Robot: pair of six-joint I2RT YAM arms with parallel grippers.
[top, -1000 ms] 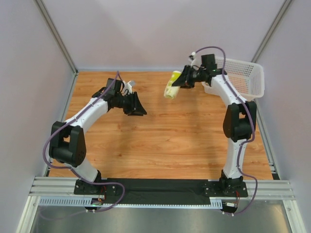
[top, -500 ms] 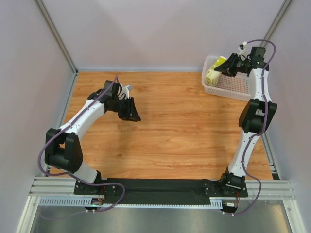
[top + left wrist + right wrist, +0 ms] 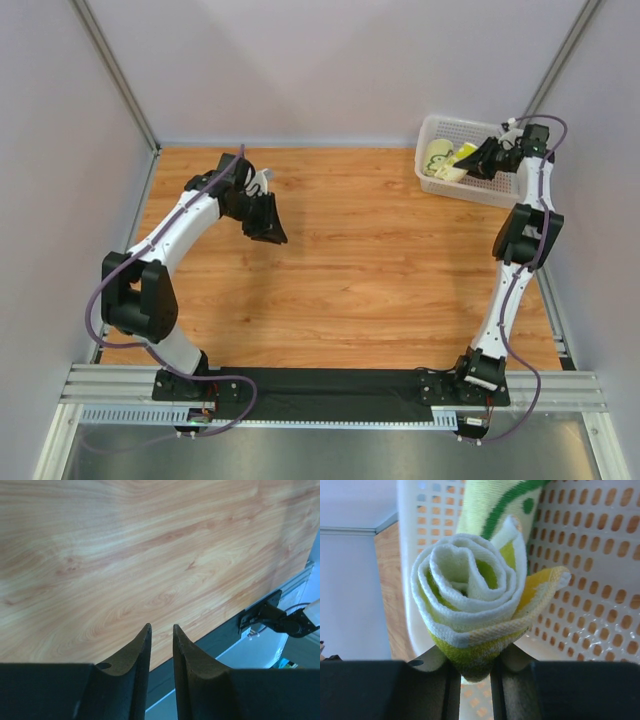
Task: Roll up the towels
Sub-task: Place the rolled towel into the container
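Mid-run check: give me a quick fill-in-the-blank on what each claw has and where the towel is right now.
1. The towel in the right claw is ___, not flat.
2. The right claw holds it over the white ___.
3. The left claw holds ___ and has only bare table under it.

Missing words: rolled; basket; nothing.
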